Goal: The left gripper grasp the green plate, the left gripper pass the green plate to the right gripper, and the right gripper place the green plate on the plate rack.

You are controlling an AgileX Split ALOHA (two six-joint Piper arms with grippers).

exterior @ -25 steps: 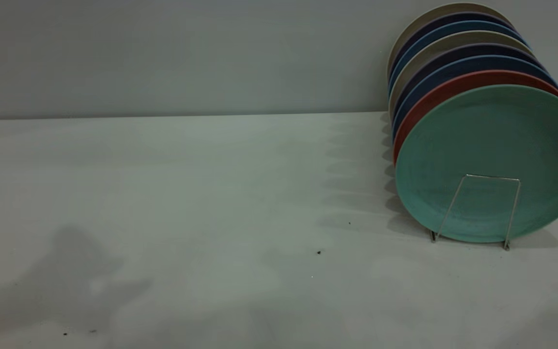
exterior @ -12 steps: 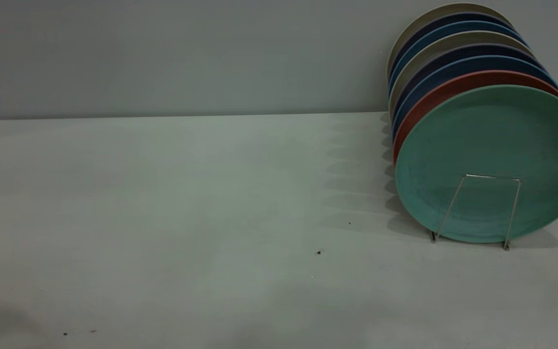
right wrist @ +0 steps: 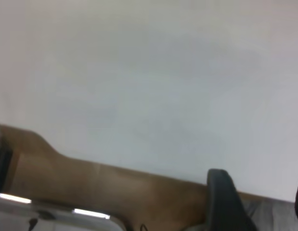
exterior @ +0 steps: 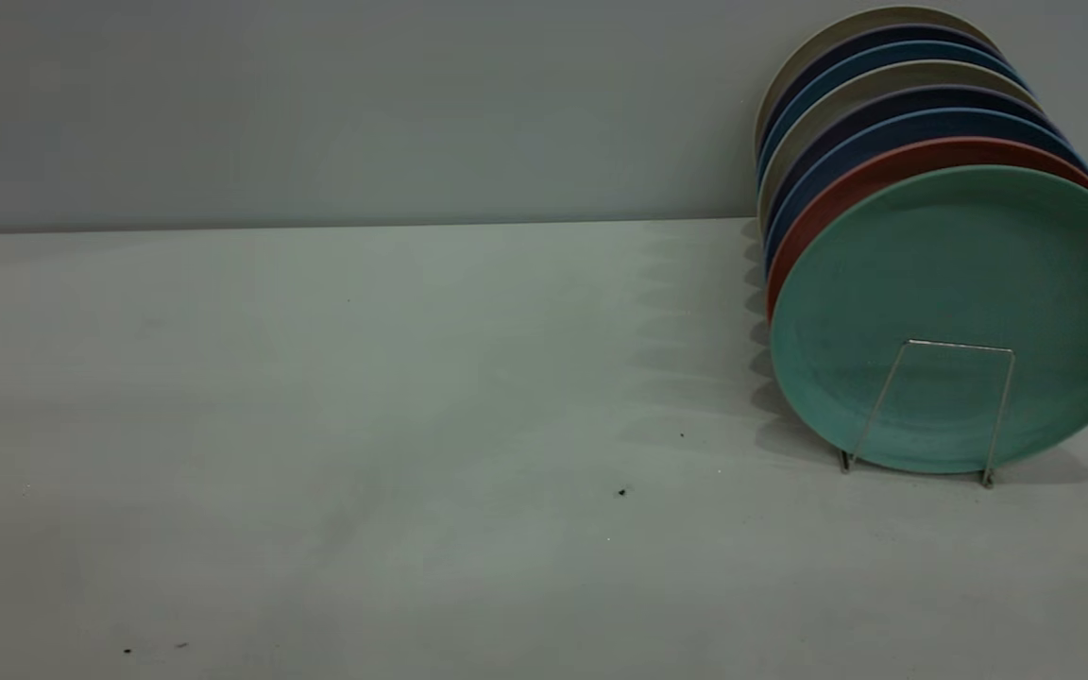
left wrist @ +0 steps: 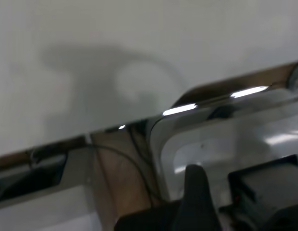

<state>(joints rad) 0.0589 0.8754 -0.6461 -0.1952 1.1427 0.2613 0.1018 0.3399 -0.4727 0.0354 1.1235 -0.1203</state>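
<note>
The green plate, round, matte and low-rimmed, is seen upright at the front of the plate rack, a thin silver wire loop, at the right of the frame on the pale desk. A salmon plate and dark blue plates are stacked behind it. No writing is seen. The fingers' spread is wide for the left gripper and partial for the right gripper.

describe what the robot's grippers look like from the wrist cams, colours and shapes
Little of either shows. In the left wrist view, the left gripper appears as one matte black finger, tapering to a rounded tip. In the right wrist view, the right gripper shows a broader black finger with a rounded top and the dark edge of a second. No markings visible.
</note>
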